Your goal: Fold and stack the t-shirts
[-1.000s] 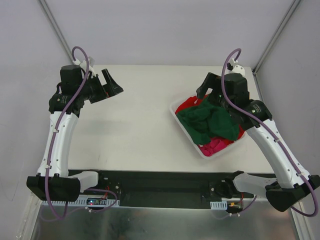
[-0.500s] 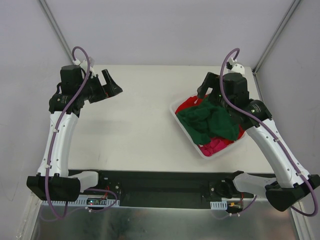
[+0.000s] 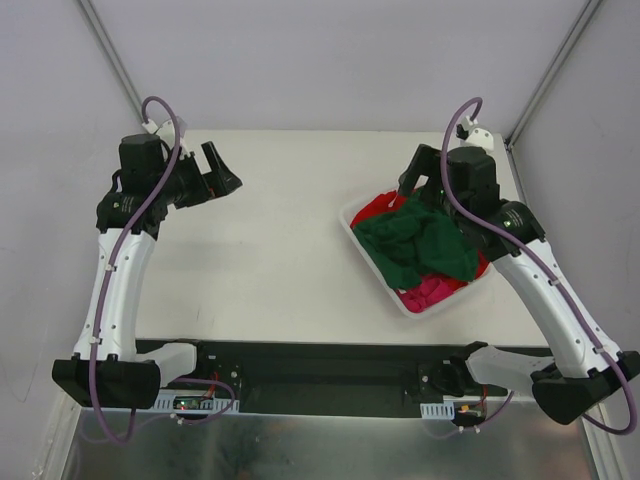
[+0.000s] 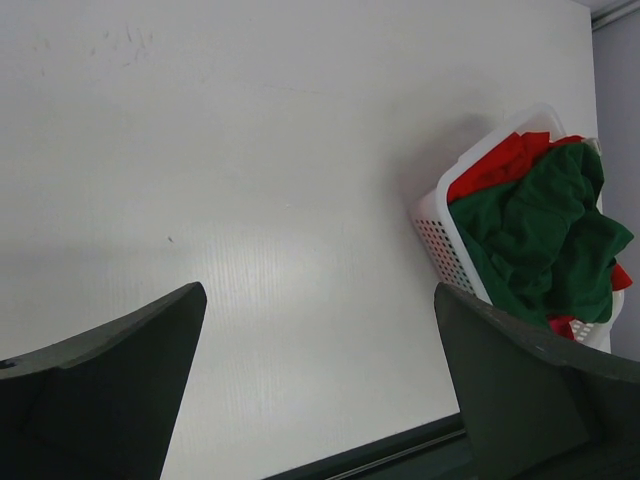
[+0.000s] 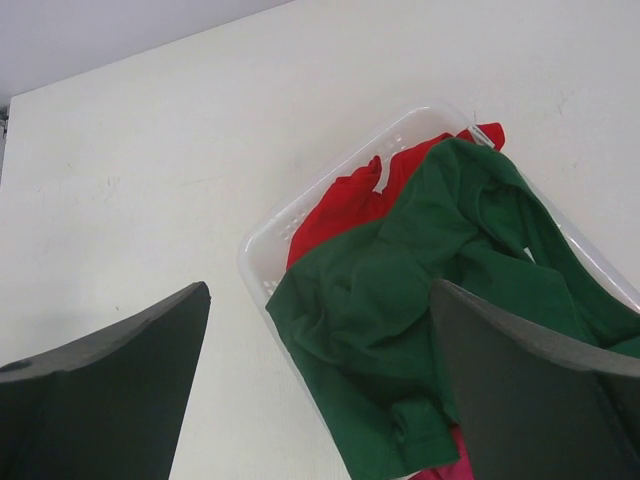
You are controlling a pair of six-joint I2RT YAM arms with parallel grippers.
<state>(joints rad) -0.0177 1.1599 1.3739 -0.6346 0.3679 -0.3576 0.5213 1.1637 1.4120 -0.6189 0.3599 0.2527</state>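
Note:
The t-shirts lie crumpled in a white mesh basket (image 3: 400, 303) at the table's right. A dark green one (image 3: 415, 245) is on top, over a red one (image 3: 375, 208) and a magenta one (image 3: 430, 290). My right gripper (image 3: 415, 170) hovers open above the basket's far left corner. In the right wrist view the green shirt (image 5: 440, 260), the red shirt (image 5: 350, 205) and the basket rim (image 5: 255, 260) show between the right gripper's (image 5: 320, 290) spread fingers. My left gripper (image 3: 218, 172) hangs open over the bare far left table. It (image 4: 320, 292) holds nothing.
In the left wrist view the basket (image 4: 440, 235) with the green shirt (image 4: 540, 240) sits far to the right across the white table top (image 4: 250, 150). Grey walls close the table's back and sides. Both arm bases stand along the near edge.
The left arm has shifted slightly to the left and the right gripper slightly to the right. The shirts and basket have not moved.

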